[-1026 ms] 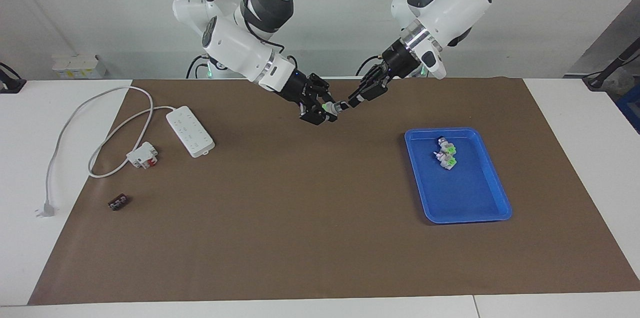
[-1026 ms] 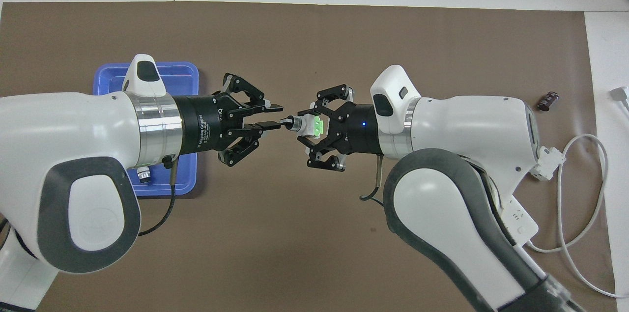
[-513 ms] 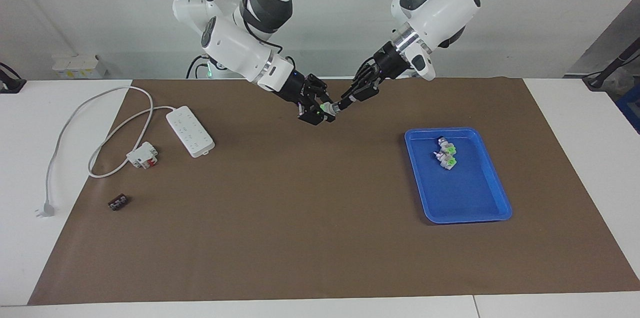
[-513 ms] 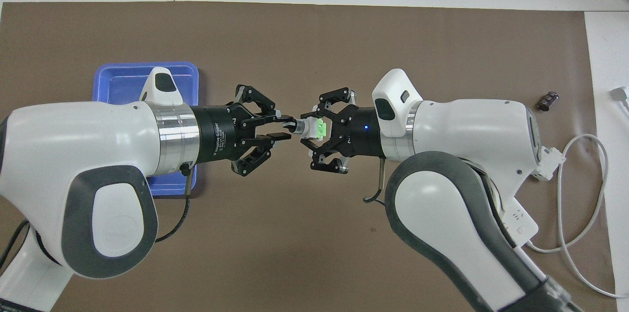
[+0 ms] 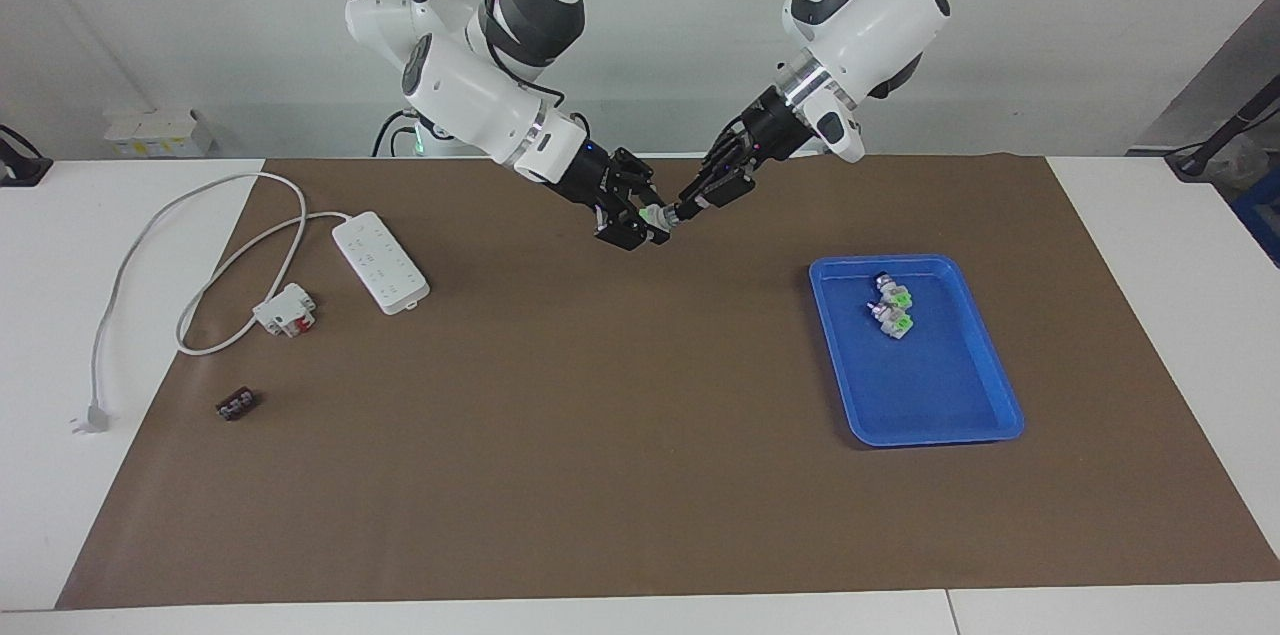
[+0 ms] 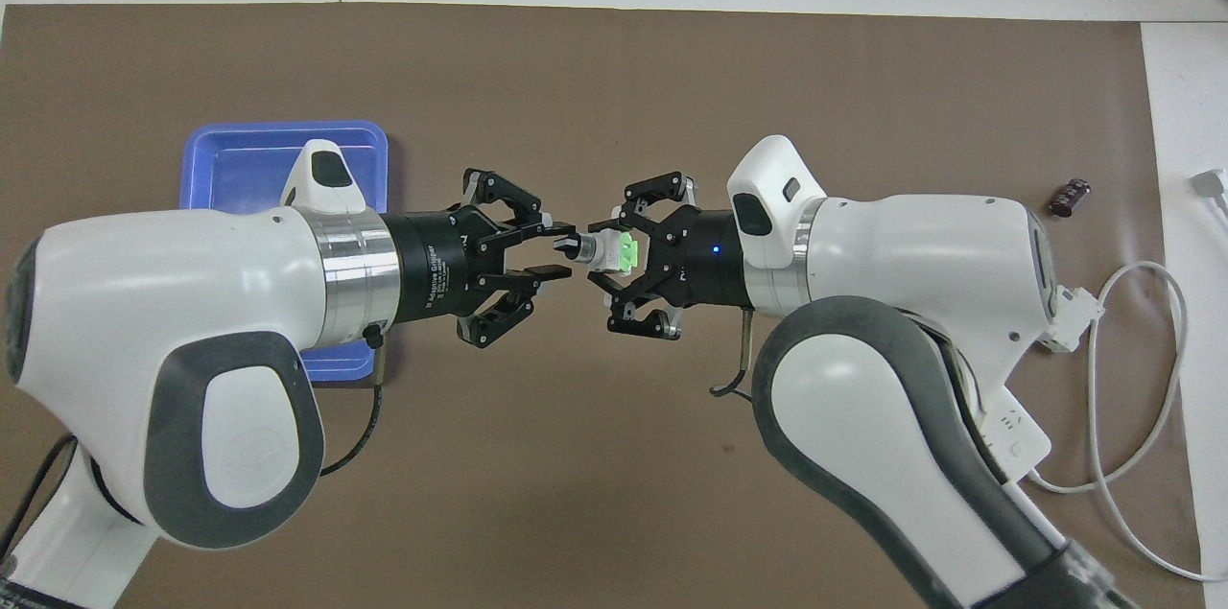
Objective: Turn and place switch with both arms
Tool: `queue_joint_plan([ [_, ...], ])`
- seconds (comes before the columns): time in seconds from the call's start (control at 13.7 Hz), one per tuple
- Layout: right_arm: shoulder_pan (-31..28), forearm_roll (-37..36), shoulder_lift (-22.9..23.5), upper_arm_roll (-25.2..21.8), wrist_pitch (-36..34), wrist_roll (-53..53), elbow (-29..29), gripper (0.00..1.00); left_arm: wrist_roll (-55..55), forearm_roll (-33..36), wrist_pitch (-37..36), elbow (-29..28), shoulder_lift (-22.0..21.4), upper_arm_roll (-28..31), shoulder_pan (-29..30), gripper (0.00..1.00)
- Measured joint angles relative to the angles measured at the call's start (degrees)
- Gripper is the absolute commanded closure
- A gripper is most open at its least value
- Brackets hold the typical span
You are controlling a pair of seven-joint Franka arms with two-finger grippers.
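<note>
The switch (image 6: 624,251) hangs above the brown mat, midway between the arms; its green label faces up and its black knob points toward the left arm. My right gripper (image 6: 606,253) is shut on its pale body (image 5: 655,213). My left gripper (image 6: 559,258) faces it tip to tip and is open, with a clear gap between its fingers. One fingertip (image 6: 554,244) lies right beside the knob, and I cannot tell if they touch. In the facing view the left gripper (image 5: 688,208) slopes down to the switch.
A blue tray (image 5: 940,405) toward the left arm's end holds two more switches (image 5: 892,305). Toward the right arm's end lie a white power strip (image 5: 380,261) with its cable, a white-and-red block (image 5: 285,308) and a small black ribbed piece (image 5: 237,404).
My left gripper's fingers, already part open a second ago, have opened a little wider. The left arm's wrist has sunk and shifted a little toward the right arm. The right gripper keeps its hold.
</note>
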Motion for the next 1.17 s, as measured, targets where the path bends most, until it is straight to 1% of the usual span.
queue_joint_plan([
  [0.07,0.00,0.00,0.00,0.00,0.00,0.00,-0.01,1.00,-0.01,0.00,0.66,-0.22,0.00,-0.02,-0.32,0.64],
  [0.22,0.00,0.00,-0.01,0.00,0.00,0.00,-0.01,1.00,0.09,0.02,1.14,-0.35,0.00,-0.02,-0.56,0.73],
  [0.37,-0.01,0.00,-0.02,-0.02,0.10,0.00,-0.03,1.00,1.12,0.07,1.20,-0.36,-0.01,-0.01,-0.56,0.79],
  [0.59,-0.05,0.02,-0.03,-0.09,0.35,-0.01,-0.19,1.00,3.07,0.07,1.24,-0.40,-0.11,-0.01,-0.58,0.77],
  [0.66,-0.05,0.02,-0.03,-0.09,0.35,-0.01,-0.20,1.00,3.27,0.07,1.24,-0.42,-0.11,-0.01,-0.58,0.73],
  [0.73,-0.04,0.02,-0.04,-0.08,0.35,-0.01,-0.21,1.00,3.38,0.07,1.31,-0.44,-0.10,0.01,-0.55,0.70],
  [0.88,-0.04,0.02,-0.12,-0.08,0.35,-0.01,-0.21,1.00,3.65,0.07,1.44,-0.64,-0.10,0.24,-0.47,0.68],
  [1.03,-0.04,0.02,-0.36,-0.08,0.35,-0.01,-0.21,1.00,4.34,0.07,1.64,-1.03,0.02,0.36,-0.42,0.69],
  [1.17,-0.05,0.03,-0.43,-0.09,0.35,-0.01,-0.26,1.00,4.83,0.07,2.09,-1.09,0.20,0.39,-0.42,0.74],
])
